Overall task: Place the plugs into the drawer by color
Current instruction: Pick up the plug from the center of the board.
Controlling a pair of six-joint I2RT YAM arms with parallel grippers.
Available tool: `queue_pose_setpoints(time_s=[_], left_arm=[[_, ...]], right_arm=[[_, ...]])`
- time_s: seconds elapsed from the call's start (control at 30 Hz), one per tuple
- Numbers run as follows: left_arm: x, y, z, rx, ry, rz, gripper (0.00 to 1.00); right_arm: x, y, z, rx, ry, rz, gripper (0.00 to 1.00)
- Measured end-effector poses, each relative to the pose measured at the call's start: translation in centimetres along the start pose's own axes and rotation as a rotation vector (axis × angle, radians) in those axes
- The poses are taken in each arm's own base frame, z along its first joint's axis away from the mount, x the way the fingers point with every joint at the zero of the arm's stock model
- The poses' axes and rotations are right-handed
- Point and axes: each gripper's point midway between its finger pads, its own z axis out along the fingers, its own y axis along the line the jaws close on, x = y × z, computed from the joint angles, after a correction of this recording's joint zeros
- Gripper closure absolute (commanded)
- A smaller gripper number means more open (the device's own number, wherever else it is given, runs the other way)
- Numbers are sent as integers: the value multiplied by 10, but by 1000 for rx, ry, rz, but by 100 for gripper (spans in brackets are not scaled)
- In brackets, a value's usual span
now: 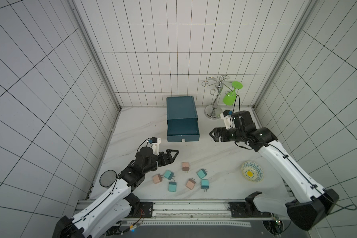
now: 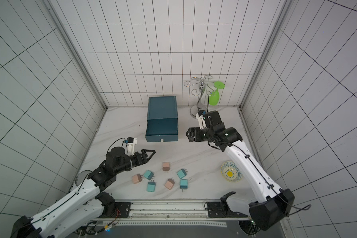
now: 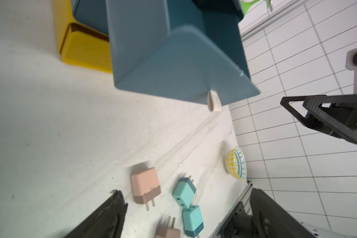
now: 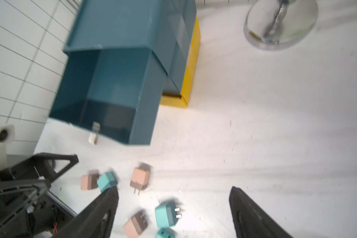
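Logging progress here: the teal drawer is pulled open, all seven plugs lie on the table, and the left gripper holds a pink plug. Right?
No: the left gripper holds nothing; a top view shows it open and empty. The teal drawer is pulled open and all seven plugs lie on the table.

My right wrist view blurs the plugs (image 4: 140,178); one teal plug (image 4: 163,233) is cut off at the edge, a yellow box (image 4: 192,61) mostly hidden under the drawer (image 4: 115,86).

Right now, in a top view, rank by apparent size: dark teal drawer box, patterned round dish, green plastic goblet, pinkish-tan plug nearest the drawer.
Largest: dark teal drawer box
patterned dish and green goblet: too alike to rank
pinkish-tan plug
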Motion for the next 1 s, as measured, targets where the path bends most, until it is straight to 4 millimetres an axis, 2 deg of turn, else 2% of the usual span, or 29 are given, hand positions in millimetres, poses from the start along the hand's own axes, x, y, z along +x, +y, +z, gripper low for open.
queue_pose_setpoints(time_s=[0.1, 0.17, 0.23, 0.3, 0.4, 0.53, 0.67, 0.83, 1.0], left_arm=[[33, 12, 2, -85, 108, 66, 2], [54, 20, 2, -149, 179, 111, 3], [72, 28, 2, -203, 236, 153, 4], [84, 36, 2, -263, 273, 203, 3], [95, 43, 3, -309, 307, 260, 2], [92, 42, 6, -304, 296, 297, 1], [91, 40, 10, -268, 275, 326, 1], [93, 43, 7, -260, 267, 340, 1], [91, 39, 1, -227, 240, 344, 1]], right_arm=[[65, -17, 26, 29, 128, 21, 12], [100, -24, 40, 35, 195, 33, 15], [127, -25, 49, 21, 236, 37, 16], [148, -16, 52, -5, 264, 9, 16], [167, 9, 53, -20, 277, -76, 13], [189, 30, 50, 31, 271, -166, 11], [204, 34, 56, 116, 266, -181, 7], [223, 28, 76, 220, 307, -188, 9], [223, 35, 87, 206, 286, -145, 21]])
